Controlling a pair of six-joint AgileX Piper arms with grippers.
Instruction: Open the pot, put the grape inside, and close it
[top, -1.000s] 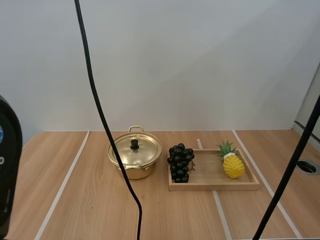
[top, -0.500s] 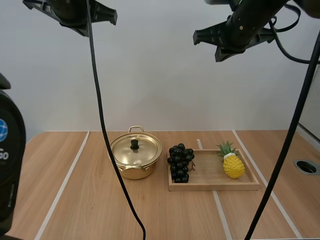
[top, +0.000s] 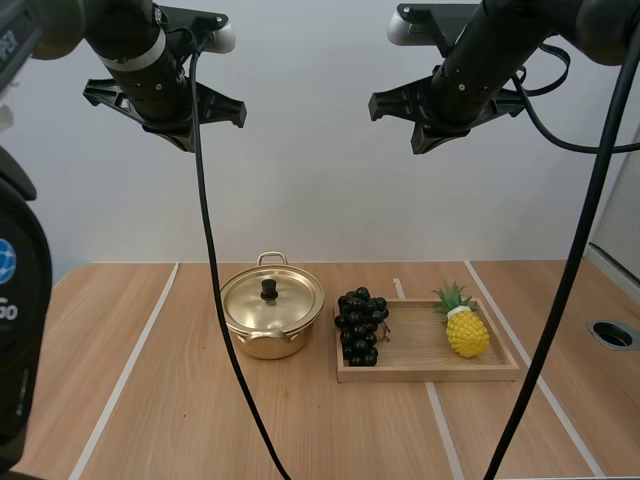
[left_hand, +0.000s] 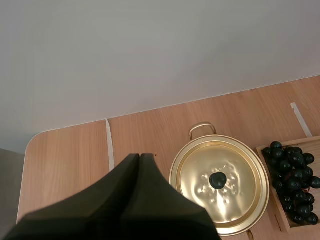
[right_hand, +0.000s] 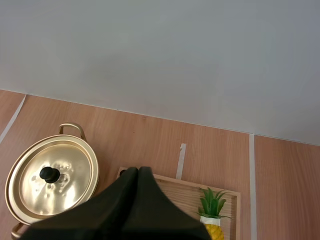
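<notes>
Left gripper high up on pot side, fingers pressed together, holding nothing; right gripper same, tray side; lid on, so grapes wait.

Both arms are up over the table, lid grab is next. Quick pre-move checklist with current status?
1. Lid seated on the pot, knob exposed: ok.
2. Left gripper open for the knob: not ok, fingers lie together, holding nothing.
3. Right gripper free to take the fruit: ok, shut on nothing, but it needs opening too.
4. Grapes reachable: ok, at the end of the wooden tray nearest the pot, nothing on top.
5. Pineapple apart from the grapes: ok, bare tray between them.
6. Lid lifts freely: cannot tell.
</notes>
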